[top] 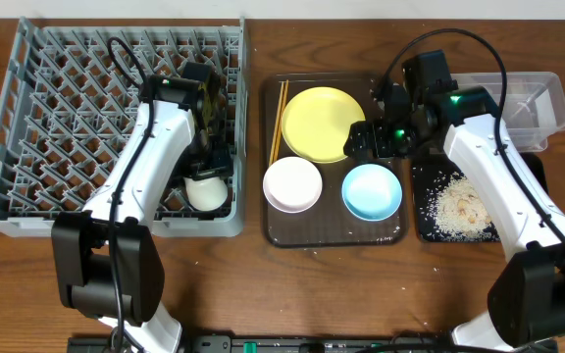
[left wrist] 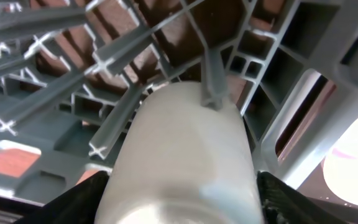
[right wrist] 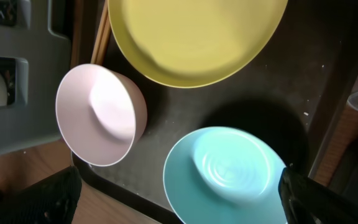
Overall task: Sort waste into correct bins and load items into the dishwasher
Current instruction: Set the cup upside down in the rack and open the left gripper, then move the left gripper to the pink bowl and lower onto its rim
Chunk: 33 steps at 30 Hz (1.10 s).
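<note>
My left gripper (top: 207, 176) reaches into the near right corner of the grey dish rack (top: 57, 108) and is opening around the small white cup (top: 207, 192). In the left wrist view the cup (left wrist: 179, 149) fills the gap between my fingers (left wrist: 179, 208) and rests against a rack peg (left wrist: 213, 81). My right gripper (top: 369, 137) is open and empty above the brown tray, between the yellow plate (top: 322, 123) and the light blue bowl (top: 372, 190). The white bowl (top: 292, 183) and the chopsticks (top: 281, 118) also lie on that tray. Rice crumbs (top: 464, 206) lie in the black tray (top: 425, 224).
The dark brown serving tray (top: 332, 227) sits between the rack and the black tray. The clear tub (top: 557, 98) stands at the back right, its contents unclear. The right wrist view shows the plate (right wrist: 197, 37), white bowl (right wrist: 98, 115) and blue bowl (right wrist: 229, 174).
</note>
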Motion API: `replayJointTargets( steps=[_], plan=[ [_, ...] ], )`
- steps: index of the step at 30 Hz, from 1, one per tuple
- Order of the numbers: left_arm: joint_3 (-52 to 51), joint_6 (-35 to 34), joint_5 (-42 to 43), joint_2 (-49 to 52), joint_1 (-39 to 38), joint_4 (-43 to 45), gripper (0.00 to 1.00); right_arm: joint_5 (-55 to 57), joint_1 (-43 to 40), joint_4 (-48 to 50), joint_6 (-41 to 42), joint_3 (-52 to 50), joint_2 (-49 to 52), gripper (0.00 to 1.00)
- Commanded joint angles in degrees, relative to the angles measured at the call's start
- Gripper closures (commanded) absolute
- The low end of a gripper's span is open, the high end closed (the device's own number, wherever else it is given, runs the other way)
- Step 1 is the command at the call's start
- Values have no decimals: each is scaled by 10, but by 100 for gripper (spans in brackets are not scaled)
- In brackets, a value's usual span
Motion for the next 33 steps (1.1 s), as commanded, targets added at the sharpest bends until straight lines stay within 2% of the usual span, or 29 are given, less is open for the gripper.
replayJointTargets(
  steps=[1,5,10,15,18,22,29,33],
  plan=[
    [-2,-4,-8,2,-1,-12,23,6,2,-1,-6,12,-14,1],
    [-2,-4,-8,2,-1,-23,16,6,2,-1,-11,12,-14,1],
    [4,0,-4,-1,-1,-30,16,6,2,-2,-15,12,-14,1],
    [76,21,-1,-28,-12,-60,16,6,2,7,-17,13,-14,1],
    [120,31,-1,-65,-42,-57,15,6,1,9,-16,16,-14,1],
    [124,39,10,-99,-94,-30,15,5,-7,1,-10,37,-15,1],
    [115,38,14,-83,-172,1,15,6,-27,-57,-10,121,-38,2],
    [115,33,14,-64,-192,44,15,6,-49,-73,-10,133,-75,2]
  ],
)
